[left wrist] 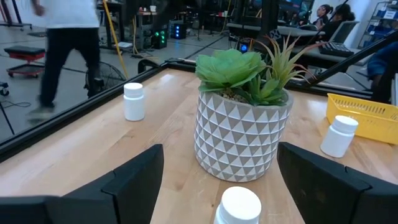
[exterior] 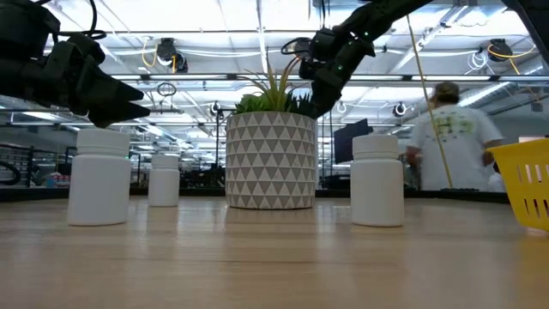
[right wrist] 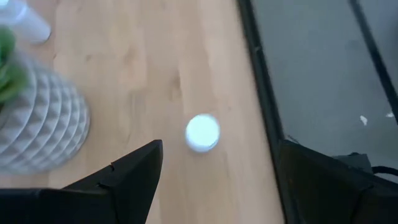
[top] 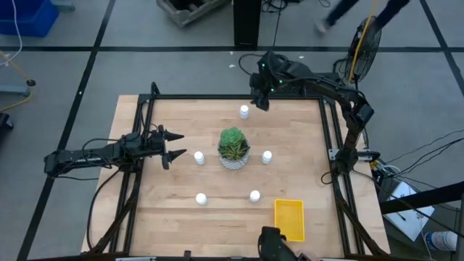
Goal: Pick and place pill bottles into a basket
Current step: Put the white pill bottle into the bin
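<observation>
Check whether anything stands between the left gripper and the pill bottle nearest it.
Nothing visible does. The open left gripper points straight at the small white capped pill bottle, with only bare wooden table between. The white triangle-patterned plant pot stands beyond that bottle.

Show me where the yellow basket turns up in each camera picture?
High view: yellow basket at the bottom, right of centre.
Low view: cut off at the right edge.
Left wrist view: beyond the potted plant, behind a bottle.
Right wrist view: not in it.
Shared landmark: the potted plant.
</observation>
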Robot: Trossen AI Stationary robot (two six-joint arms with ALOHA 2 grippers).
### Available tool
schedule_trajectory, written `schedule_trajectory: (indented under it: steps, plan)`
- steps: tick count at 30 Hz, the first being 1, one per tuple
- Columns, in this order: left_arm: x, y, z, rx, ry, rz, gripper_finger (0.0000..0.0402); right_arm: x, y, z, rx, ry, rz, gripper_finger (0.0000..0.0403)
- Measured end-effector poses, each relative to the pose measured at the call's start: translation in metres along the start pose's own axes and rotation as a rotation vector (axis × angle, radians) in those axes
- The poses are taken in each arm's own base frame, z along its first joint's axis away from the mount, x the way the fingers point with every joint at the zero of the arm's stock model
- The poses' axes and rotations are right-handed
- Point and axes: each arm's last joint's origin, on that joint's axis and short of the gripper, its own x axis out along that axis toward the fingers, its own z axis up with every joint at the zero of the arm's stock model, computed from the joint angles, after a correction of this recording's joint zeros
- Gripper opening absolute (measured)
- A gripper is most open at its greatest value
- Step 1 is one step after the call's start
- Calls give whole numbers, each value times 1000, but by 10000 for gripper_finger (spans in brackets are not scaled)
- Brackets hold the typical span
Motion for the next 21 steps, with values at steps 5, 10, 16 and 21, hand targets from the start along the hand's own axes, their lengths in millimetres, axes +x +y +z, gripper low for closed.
schedule_trajectory:
  steps: [5,10,16,21]
  plan:
    - [0,0,0,3,0,0,315,-1,6,-7,-27,81,48,308]
    - [0,0,0,2,0,0,314,1,4,-9,-55,100,25,308]
    - [0,0,0,1,0,0,323,17,-1,-8,-81,85,21,308]
    - [0,0,0,-1,0,0,322,38,-5,-13,-32,115,34,308]
